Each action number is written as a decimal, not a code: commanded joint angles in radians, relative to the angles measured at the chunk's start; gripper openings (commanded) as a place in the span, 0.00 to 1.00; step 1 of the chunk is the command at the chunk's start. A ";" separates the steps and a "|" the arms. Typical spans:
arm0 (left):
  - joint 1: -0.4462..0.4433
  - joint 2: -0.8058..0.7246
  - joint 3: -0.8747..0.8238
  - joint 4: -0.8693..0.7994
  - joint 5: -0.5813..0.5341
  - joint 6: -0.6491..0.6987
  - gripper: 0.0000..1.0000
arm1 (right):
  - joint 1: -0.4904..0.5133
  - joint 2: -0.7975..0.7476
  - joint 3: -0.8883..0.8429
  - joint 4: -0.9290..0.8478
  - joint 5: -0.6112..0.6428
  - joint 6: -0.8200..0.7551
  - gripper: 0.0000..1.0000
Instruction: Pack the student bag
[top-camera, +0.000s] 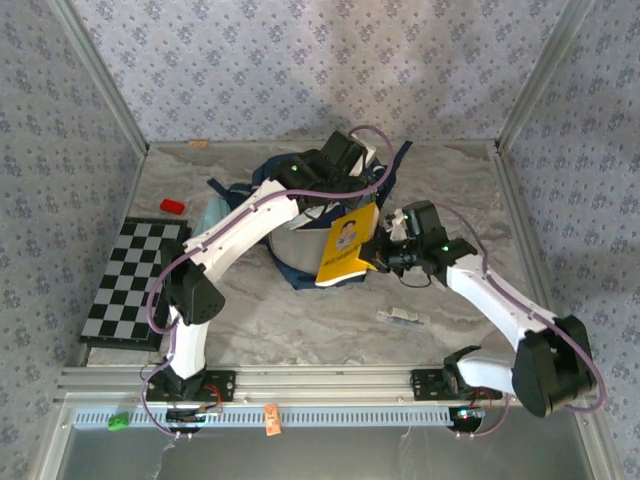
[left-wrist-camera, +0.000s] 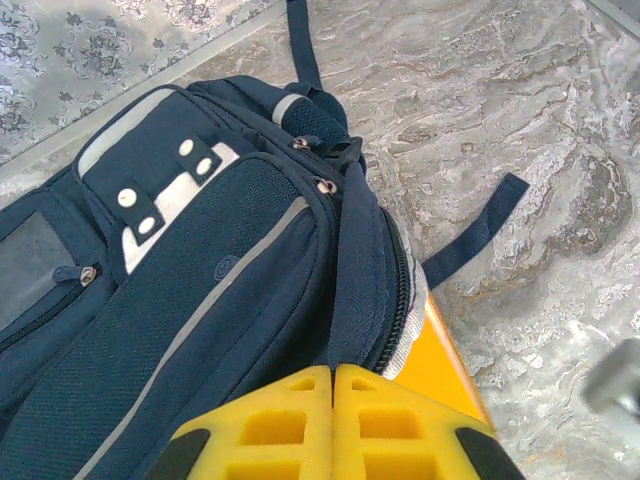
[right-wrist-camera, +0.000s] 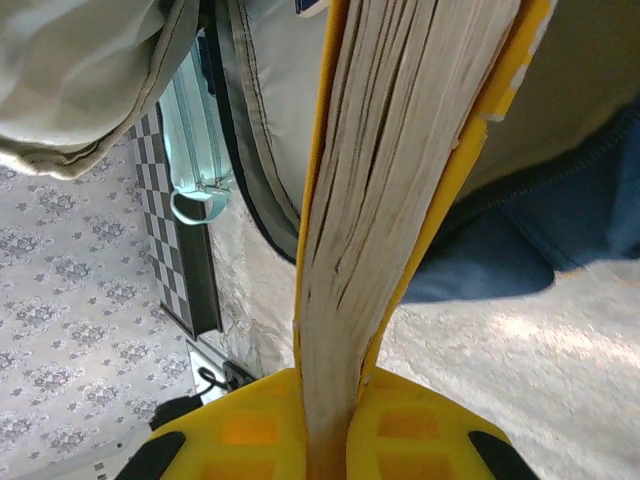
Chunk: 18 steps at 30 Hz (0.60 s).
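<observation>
The student bag (top-camera: 300, 235), navy blue with white patches, lies at the back middle of the table, and its grey-lined mouth faces the near side. My left gripper (top-camera: 325, 190) reaches over it. In the left wrist view the gripper (left-wrist-camera: 333, 370) is shut on a fold of the bag's navy fabric (left-wrist-camera: 230, 300) beside the zip. My right gripper (top-camera: 380, 255) is shut on a thick yellow-covered book (top-camera: 347, 245), which stands on edge at the bag's mouth. The right wrist view shows the gripper (right-wrist-camera: 328, 385) clamping the book (right-wrist-camera: 400, 150), pages toward the camera, with grey lining (right-wrist-camera: 90, 70) on its left.
A black-and-white checkerboard (top-camera: 130, 280) lies at the left, with a small red object (top-camera: 172, 206) behind it. A pale blue zip pouch (top-camera: 205, 215) sits beside the bag. A small clear item (top-camera: 400, 316) lies on the marble table in front of the right arm.
</observation>
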 joint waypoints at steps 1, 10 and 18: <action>-0.006 -0.057 0.053 0.050 -0.017 -0.022 0.00 | 0.022 0.030 0.090 0.179 -0.001 -0.020 0.00; -0.006 -0.075 0.048 0.061 -0.020 -0.033 0.00 | 0.042 0.235 0.137 0.354 0.032 -0.033 0.00; -0.005 -0.089 0.026 0.072 -0.030 -0.033 0.00 | 0.019 0.429 0.198 0.318 0.124 -0.074 0.16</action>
